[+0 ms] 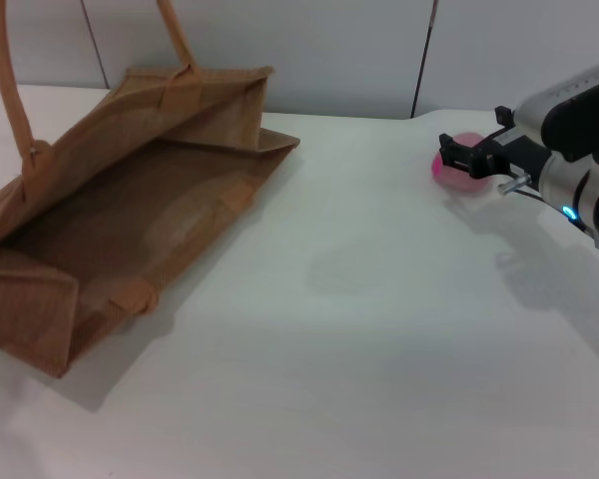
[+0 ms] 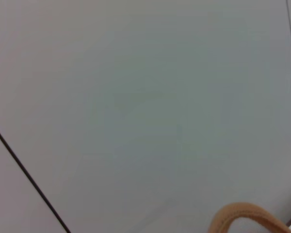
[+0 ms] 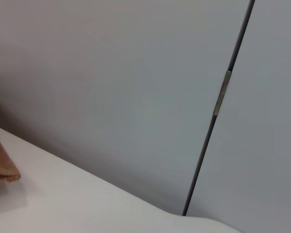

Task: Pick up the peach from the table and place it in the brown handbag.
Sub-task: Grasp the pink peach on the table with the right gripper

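Observation:
The peach [image 1: 449,172] is a small pink fruit lying on the white table [image 1: 379,329] at the far right, near the back wall. My right gripper [image 1: 472,150] reaches in from the right with its black fingers [image 1: 451,150] spread in front of the peach, partly hiding it. The brown handbag [image 1: 130,220] lies on the left with its mouth open toward me and its handles [image 1: 5,80] standing up. One handle shows in the left wrist view [image 2: 242,214], and a corner of the bag shows in the right wrist view [image 3: 1,167]. My left gripper is out of view.
A grey panelled wall [image 1: 359,50] runs behind the table, with a dark seam [image 1: 424,60] close behind the peach. A wide stretch of bare white tabletop lies between the bag and the peach.

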You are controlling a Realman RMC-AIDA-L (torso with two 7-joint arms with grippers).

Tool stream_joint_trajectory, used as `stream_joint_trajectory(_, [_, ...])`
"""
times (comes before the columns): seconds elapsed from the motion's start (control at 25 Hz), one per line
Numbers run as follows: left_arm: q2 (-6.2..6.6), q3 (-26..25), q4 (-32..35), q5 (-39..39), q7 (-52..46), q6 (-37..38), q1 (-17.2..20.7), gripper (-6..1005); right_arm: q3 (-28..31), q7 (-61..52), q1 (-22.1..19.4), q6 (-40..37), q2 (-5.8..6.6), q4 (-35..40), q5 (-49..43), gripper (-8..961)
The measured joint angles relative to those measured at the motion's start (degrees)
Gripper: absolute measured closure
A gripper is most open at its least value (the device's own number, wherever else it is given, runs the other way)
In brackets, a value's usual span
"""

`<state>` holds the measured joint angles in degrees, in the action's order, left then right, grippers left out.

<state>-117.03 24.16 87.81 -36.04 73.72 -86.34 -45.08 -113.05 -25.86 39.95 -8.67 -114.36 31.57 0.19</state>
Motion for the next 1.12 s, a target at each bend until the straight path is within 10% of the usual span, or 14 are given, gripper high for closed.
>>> stream_joint_trajectory(1.12, [-0.04, 0.0, 0.0, -3.8, -0.1, -1.4, 0.2, 891, -3.5, -6.2, 2.6, -5.4, -0.12, -9.0, -0.4, 84])
